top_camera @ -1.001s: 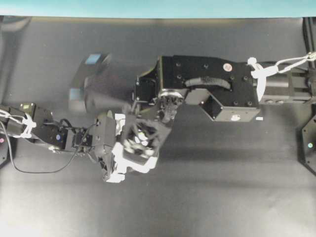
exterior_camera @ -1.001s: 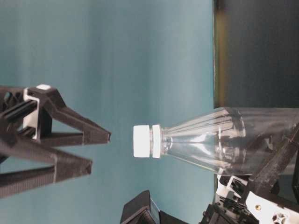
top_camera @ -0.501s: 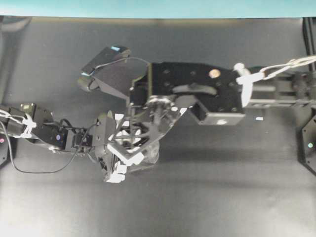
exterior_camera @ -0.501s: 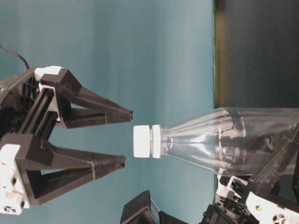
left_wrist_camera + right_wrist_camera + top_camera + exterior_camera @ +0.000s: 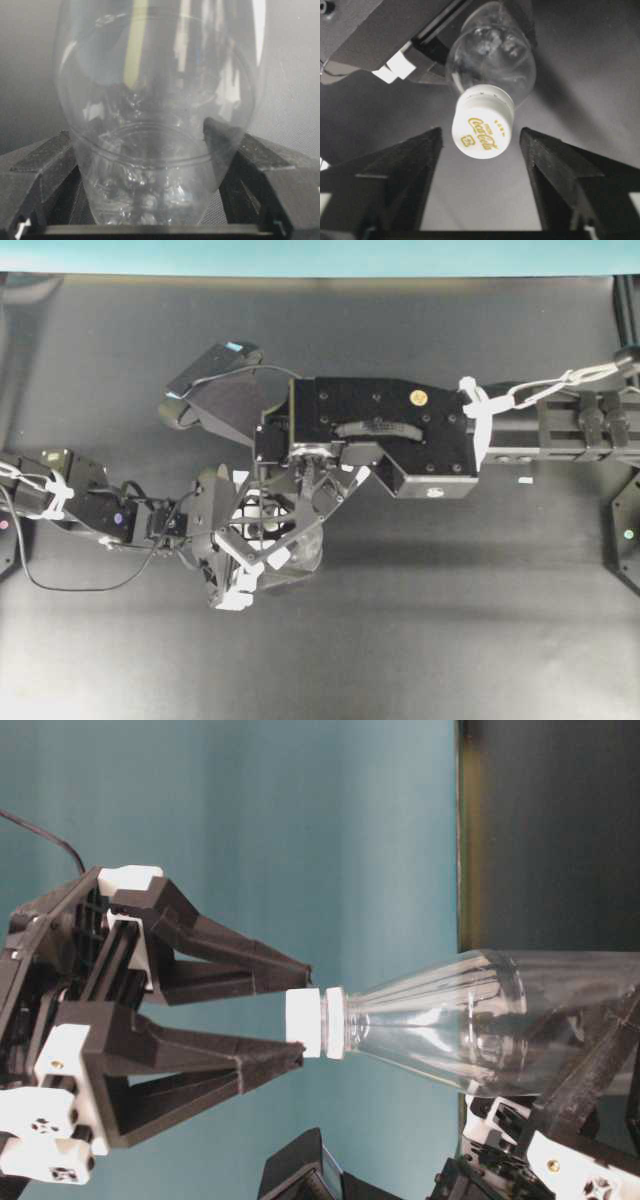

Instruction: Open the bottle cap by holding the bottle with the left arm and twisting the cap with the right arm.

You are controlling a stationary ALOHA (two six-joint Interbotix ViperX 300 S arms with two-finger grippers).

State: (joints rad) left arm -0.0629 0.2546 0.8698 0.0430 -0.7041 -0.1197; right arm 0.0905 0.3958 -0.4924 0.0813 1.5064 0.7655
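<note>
Right wrist view: the cap (image 5: 483, 128) sits between the two black fingers (image 5: 405, 165) of the right gripper (image 5: 481, 150), a gap showing on each side; gold script is printed on its top.
Cap: white, round, on the neck of the bottle (image 5: 470, 1020); in the table-level view it lies at the fingertips of the right gripper (image 5: 300, 1020), which flank it above and below.
Right fingers: parted, a little wider than the cap; contact with the cap cannot be told from the table-level view, and the wrist view shows clearance.
Bottle: clear plastic, empty-looking, tapering toward the neck; lower body seated between the left fingers (image 5: 37, 165).
Left gripper (image 5: 150, 210): closed on the bottle body, both fingers pressing its sides.
Overhead view: the bottle (image 5: 290, 545) is mostly hidden under the right gripper (image 5: 275, 530), near the middle of the dark table (image 5: 450, 620).
Left arm (image 5: 100, 515): reaches in from the left edge, slim, with loose black wires.
Right arm (image 5: 400, 430): reaches in from the right edge, boxy housing with a white cord (image 5: 540, 388), wrist bent down over the bottle.
Backdrop: teal wall (image 5: 250, 820) beyond the table.
</note>
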